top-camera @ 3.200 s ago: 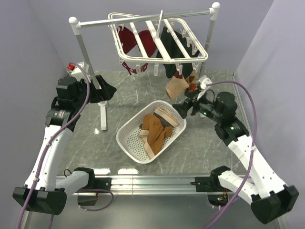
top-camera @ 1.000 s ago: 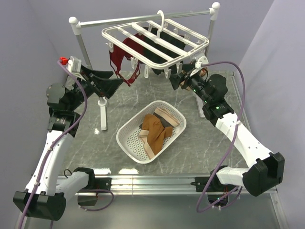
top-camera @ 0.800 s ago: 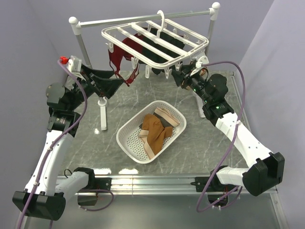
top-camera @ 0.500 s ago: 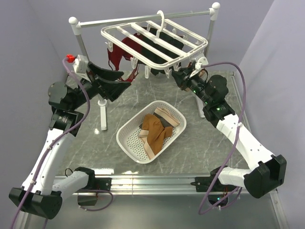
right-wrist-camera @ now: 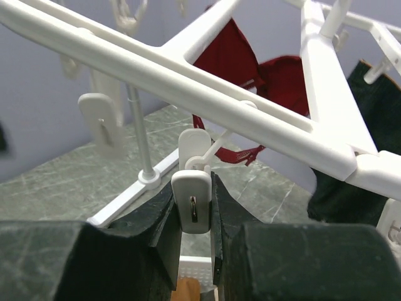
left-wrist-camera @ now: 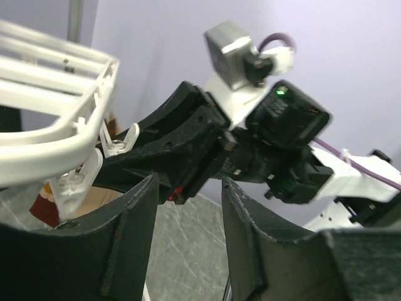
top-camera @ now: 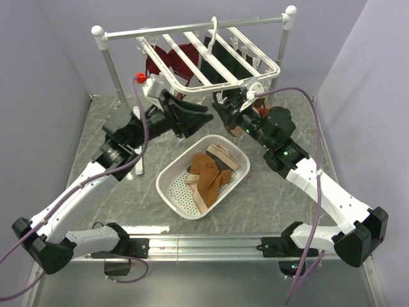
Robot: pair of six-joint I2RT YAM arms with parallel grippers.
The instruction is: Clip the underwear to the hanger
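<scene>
The right gripper is closed on a small white clip in the lower middle of the right wrist view. The clip dangles under a bar of the hanger. I judge that the gripper pinches the clip to keep it from swinging, because a free clip would move away from a touch.

The left gripper points at this clip from the left side of the top view. Its fingers stand apart and nothing is between them, so no cloth is at the clip.

The underwear lies in the white basket at the centre of the top view, lower than both grippers and apart from them.

The hanger hangs from the grey rail at the top of that view, probably so that its clips can be reached from below. A red garment already hangs behind.
</scene>
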